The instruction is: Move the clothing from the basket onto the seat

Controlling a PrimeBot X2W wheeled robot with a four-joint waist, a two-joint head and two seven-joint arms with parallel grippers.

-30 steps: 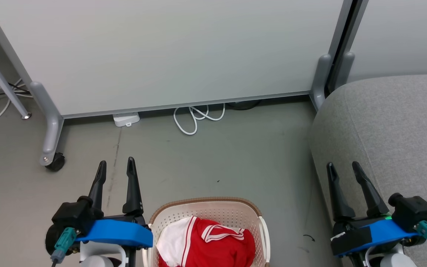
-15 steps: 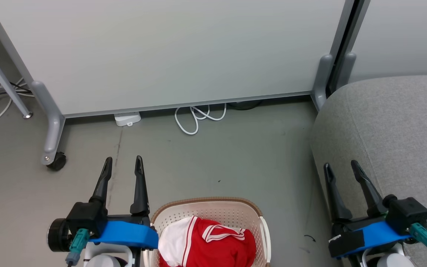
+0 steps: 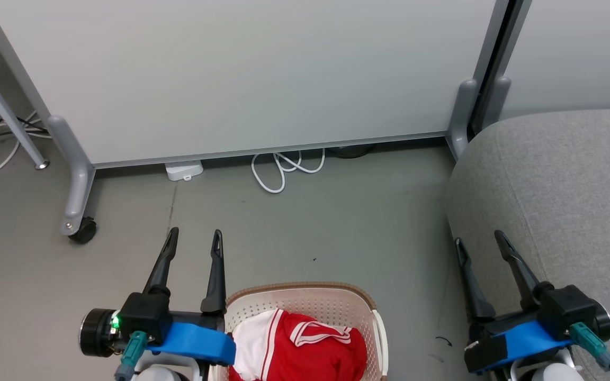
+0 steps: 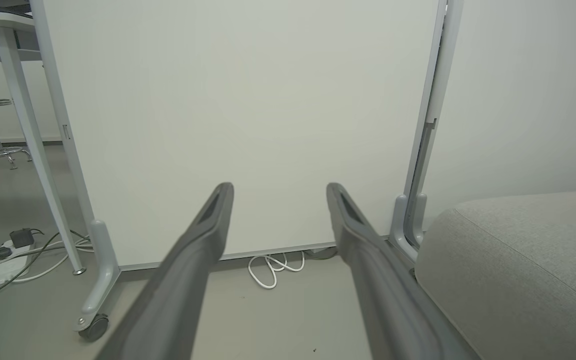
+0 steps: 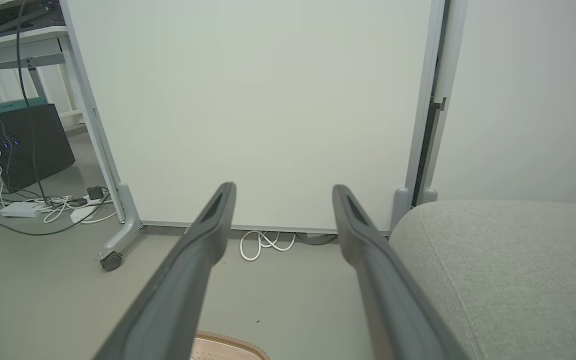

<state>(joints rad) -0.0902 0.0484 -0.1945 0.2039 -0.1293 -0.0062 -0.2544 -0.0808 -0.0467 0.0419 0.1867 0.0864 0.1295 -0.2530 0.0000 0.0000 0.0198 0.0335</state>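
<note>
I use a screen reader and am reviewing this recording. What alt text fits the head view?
Red and white clothing lies in a cream basket on the grey floor, between the robot's open left gripper and open right gripper. A light grey seat stands at right, a pale partition panel behind.

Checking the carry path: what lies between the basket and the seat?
In the head view, bare grey floor between the basket and the seat, apart from one small dark curl.
</note>
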